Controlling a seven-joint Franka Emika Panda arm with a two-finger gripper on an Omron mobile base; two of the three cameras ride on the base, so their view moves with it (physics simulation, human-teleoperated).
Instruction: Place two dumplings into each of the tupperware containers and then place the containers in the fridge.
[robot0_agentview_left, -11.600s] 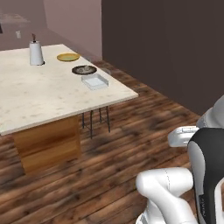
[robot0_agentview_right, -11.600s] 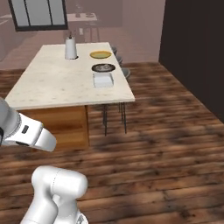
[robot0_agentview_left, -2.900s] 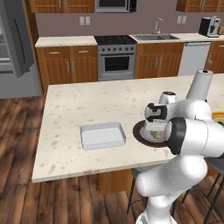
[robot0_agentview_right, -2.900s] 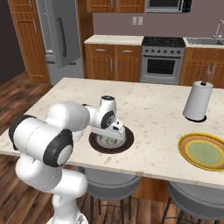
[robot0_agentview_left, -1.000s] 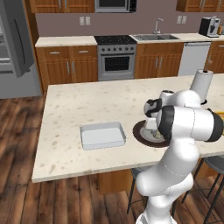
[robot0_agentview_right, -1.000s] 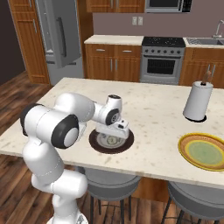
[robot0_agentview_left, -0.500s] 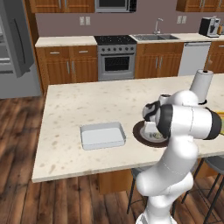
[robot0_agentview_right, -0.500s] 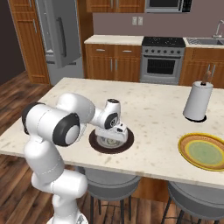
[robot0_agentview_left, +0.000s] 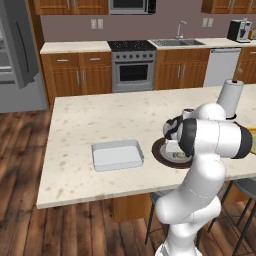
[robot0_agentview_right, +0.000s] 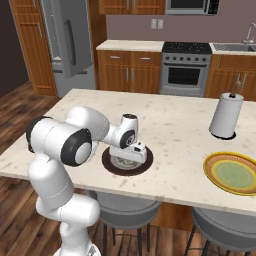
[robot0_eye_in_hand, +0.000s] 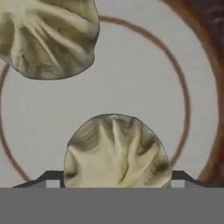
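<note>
Beside brown plate: tupperware container, paper towel roll.

A: Arm status?
B: Bent low over the brown plate near the surface's front edge, hand down on it.
A: Other items?
B: Yellow plate right, paper towel roll behind it. Fridge back left.

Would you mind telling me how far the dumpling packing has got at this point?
Nothing looks packed yet: the tupperware container on the island lies empty. In hand: the pincer is low over the dark plate, straddling one dumpling, with another dumpling beside it. Left: filling the containers and carrying them to the fridge.
</note>
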